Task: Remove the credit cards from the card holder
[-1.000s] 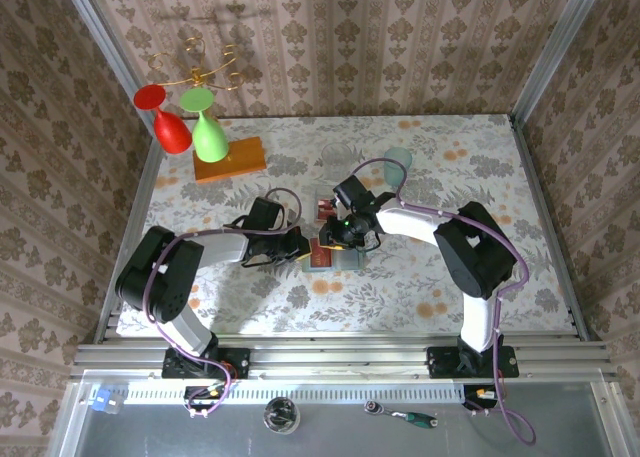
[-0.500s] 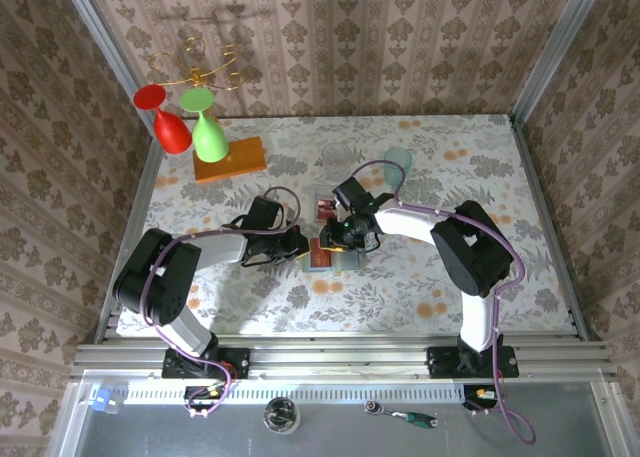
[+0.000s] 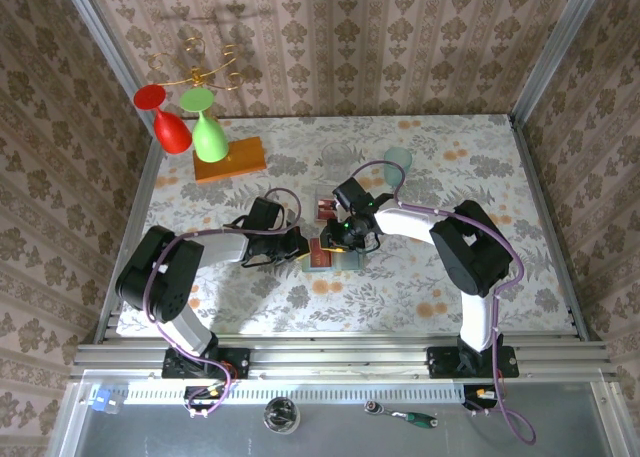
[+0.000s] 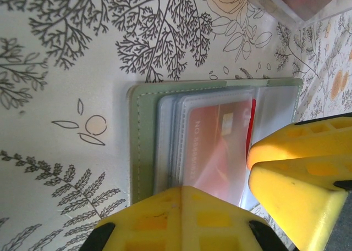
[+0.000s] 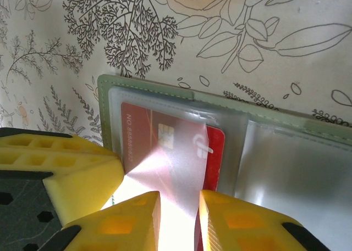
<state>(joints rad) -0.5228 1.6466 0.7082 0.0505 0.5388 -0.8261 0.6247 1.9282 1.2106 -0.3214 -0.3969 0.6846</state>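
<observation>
One red credit card (image 5: 140, 138) lies between right pincer (image 5: 179, 201) fingers.

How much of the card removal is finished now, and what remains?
Done: the card holder lies open, and a loose red card seems already out, in the clear tray. In hand: the shut left end effector apparently pins the holder while the right end effector straddles a sleeved red card; a grip is unclear. Left: that card, its redder edge peeking out of the sleeve.
</observation>
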